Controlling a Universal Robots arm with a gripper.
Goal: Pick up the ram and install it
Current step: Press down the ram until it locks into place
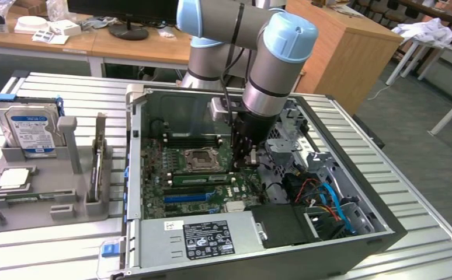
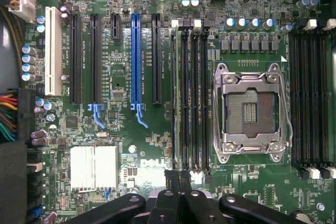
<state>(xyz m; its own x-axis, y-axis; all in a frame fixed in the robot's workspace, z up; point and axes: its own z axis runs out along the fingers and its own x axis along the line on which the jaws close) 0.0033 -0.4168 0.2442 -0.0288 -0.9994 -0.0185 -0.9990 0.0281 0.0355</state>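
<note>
The ram (image 1: 198, 178) shows as a narrow green stick lying along the memory slots just in front of the CPU socket (image 1: 200, 157) in the open computer case. In the wrist view it appears to stand in the outermost of the black slots (image 2: 175, 98), though I cannot tell how deep it sits. My gripper (image 1: 247, 160) hangs low inside the case at the exterior view's right end of those slots. Its black fingers (image 2: 178, 178) are shut together with nothing between them, right above the slot ends.
A grey holder (image 1: 69, 201) at the exterior view's left carries a silver hard drive (image 1: 28, 131), a small chip (image 1: 14, 178) and a long thin board on edge (image 1: 99, 160). Case walls (image 1: 135, 146), a power supply (image 1: 198, 236) and coloured cables (image 1: 327, 201) surround the motherboard.
</note>
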